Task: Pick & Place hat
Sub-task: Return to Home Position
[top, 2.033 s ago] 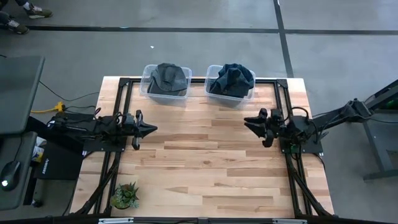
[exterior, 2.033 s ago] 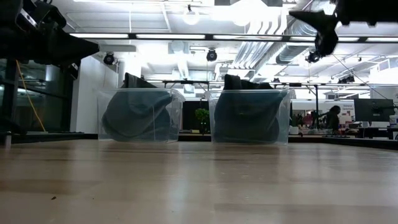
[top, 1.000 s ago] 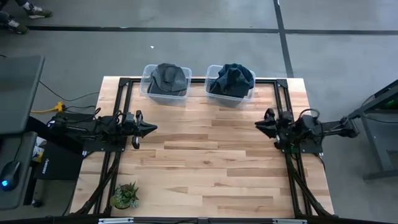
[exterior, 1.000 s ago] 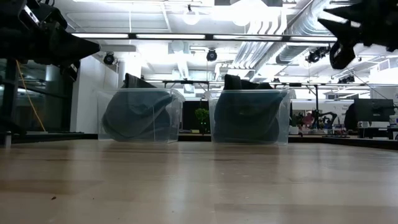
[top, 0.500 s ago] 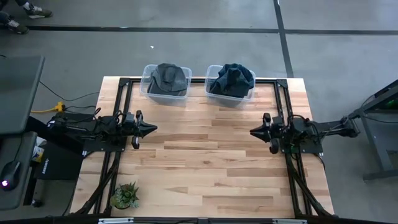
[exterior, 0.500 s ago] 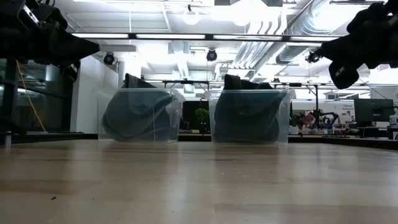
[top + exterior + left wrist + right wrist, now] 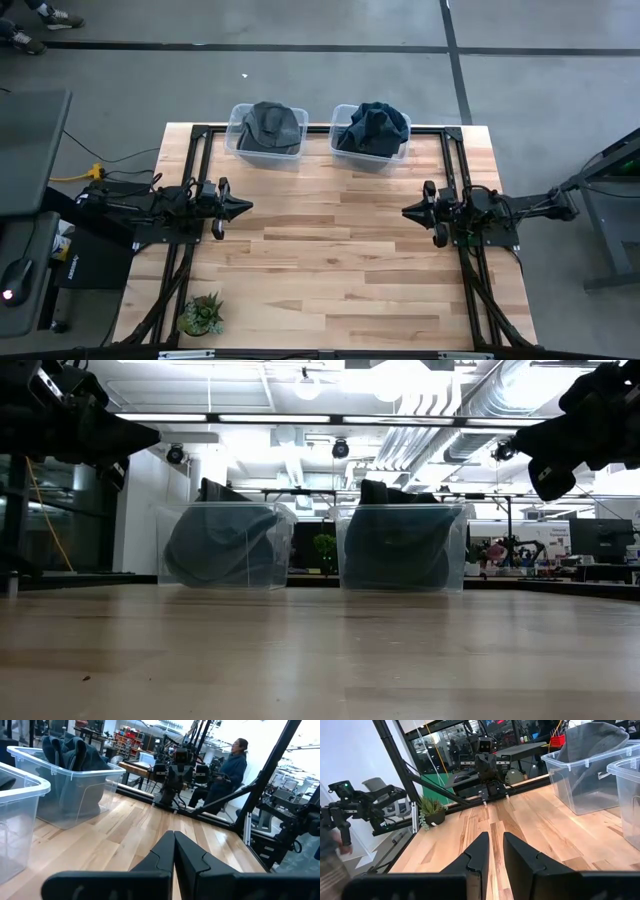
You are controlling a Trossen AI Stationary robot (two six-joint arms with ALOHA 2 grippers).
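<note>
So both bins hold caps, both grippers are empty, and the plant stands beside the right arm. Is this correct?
No. The plant stands on the left arm's side, as the high view shows. The left bin and right bin do hold caps, and the left gripper and right gripper are empty.

right tool [image 7: 495,838] above the table [image 7: 545,827], fingers [image 7: 520,857] seemingly slightly apart; gray cap [image 7: 592,740] in a bin [image 7: 577,790].

1. Wood table [image 7: 330,270].
2. Left bin [image 7: 236,141] stands on it, far-edge side of the left claw [image 7: 245,207].
3. Right bin [image 7: 340,152], far-edge side of the right claw [image 7: 408,211].
4. Plant [image 7: 203,314], near-edge side of the left claw.
</note>
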